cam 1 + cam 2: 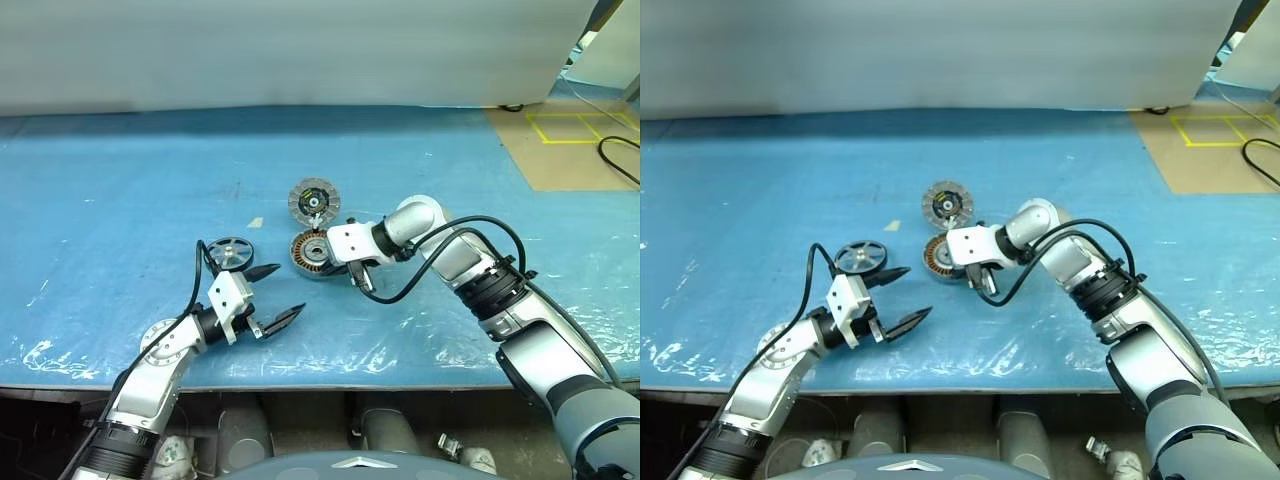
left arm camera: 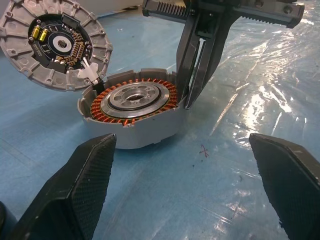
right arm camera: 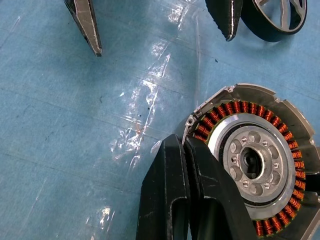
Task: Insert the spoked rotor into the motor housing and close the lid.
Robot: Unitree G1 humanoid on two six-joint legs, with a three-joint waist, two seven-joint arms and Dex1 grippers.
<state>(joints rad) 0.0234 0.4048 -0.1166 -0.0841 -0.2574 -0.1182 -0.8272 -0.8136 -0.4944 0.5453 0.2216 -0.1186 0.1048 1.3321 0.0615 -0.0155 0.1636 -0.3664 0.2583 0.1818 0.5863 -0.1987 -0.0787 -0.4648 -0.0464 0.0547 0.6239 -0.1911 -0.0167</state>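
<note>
Motor housing (image 1: 312,252), table centre, lid (image 1: 313,201) open at its 12 o'clock; spoked rotor (image 1: 229,253) at 9. Right gripper (image 3: 186,145) pinched shut at the rim, empty. Left gripper (image 1: 277,294) spread wide, empty. Left wrist view best shows the lid's circuit board (image 2: 59,45).

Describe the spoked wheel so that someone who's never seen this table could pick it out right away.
On the blue table, look just beyond the open left gripper, left of the two joined round parts. The spoked wheel lies there alone: a dark ring with silvery spokes you can see through, unlike the copper-wound housing and its segmented lid.
</note>
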